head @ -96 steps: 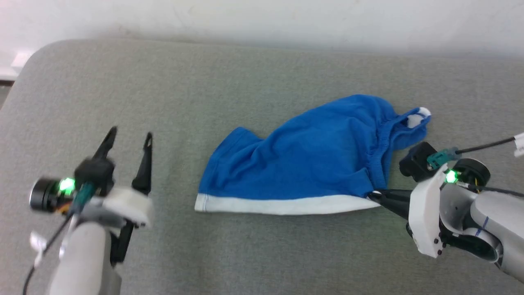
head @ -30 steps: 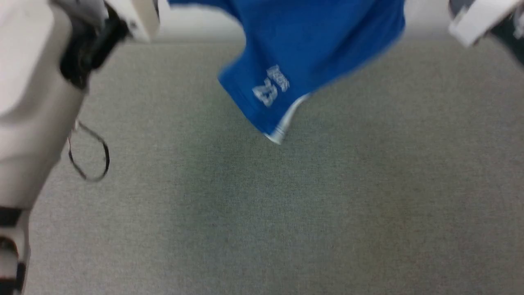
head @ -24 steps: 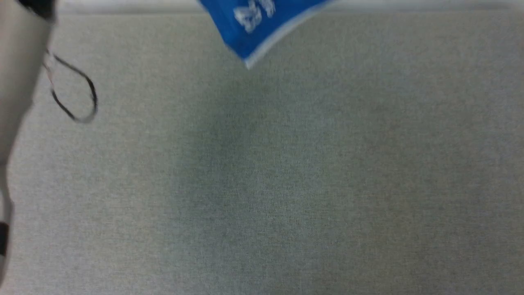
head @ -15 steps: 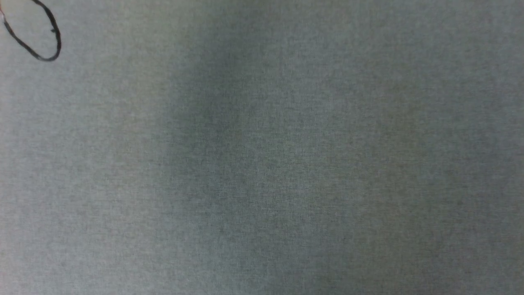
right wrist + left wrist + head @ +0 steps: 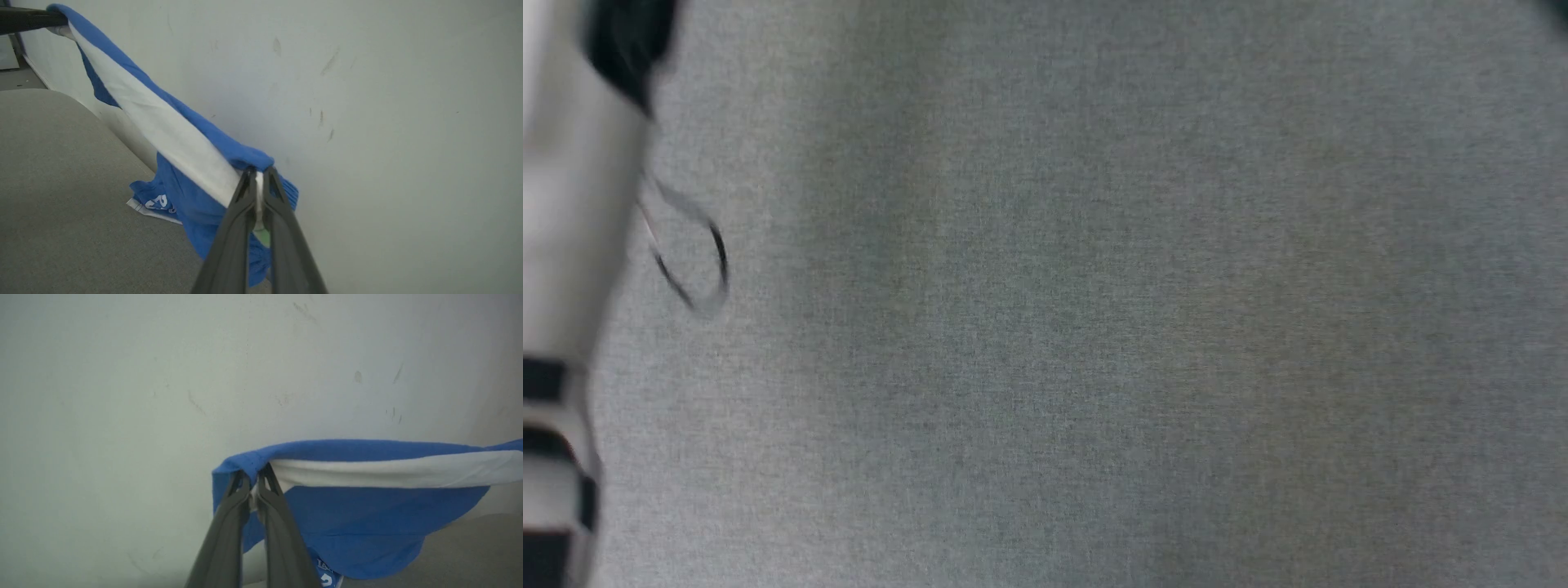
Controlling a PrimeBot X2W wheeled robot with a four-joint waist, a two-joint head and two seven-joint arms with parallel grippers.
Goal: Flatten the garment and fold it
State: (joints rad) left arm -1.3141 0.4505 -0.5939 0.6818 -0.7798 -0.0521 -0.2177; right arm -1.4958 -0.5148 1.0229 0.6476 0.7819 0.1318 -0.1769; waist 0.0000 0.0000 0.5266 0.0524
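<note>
The garment point(image 5: 359, 506), bright blue with a white band, hangs stretched in the air in front of a pale wall. My left gripper point(image 5: 254, 479) is shut on one end of its top edge. My right gripper point(image 5: 256, 175) is shut on the other end. In the right wrist view the garment point(image 5: 171, 134) runs up and left to the left gripper's dark fingers point(image 5: 28, 19). Its lower part with white print point(image 5: 157, 203) hangs down close to the grey surface; I cannot tell whether it touches.
A grey padded surface point(image 5: 1094, 327) spreads below, and its rounded far edge point(image 5: 94, 118) meets the scuffed pale wall point(image 5: 388, 102). My pale left forearm point(image 5: 564, 229) stands blurred at the head view's left edge, with a black cable loop point(image 5: 698, 269) beside it.
Both grippers have lifted the garment off the surface, and it has passed out of the top of the head view. The head picture has shifted; my left forearm is back at its left edge.
</note>
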